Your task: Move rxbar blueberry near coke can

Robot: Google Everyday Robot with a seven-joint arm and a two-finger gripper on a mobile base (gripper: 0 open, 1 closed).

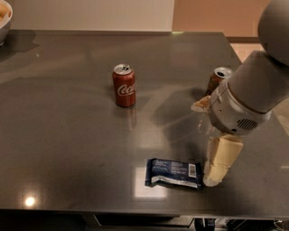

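Camera view: gripper (213, 178) hangs by the table (67, 149)'s front edge, just right of the rxbar blueberry (174, 173), fully open; coke can (123, 85) stands mid-table, well apart.

One high camera, angled down over a grey table (67, 149).
It looks from the near edge toward the far wall (90, 13), fairly close; the gripper (214, 176) hangs lower right, perhaps nearest the lens.

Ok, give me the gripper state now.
Gripper: fully open; it is low over the table, beside the barcode end of the rxbar blueberry.
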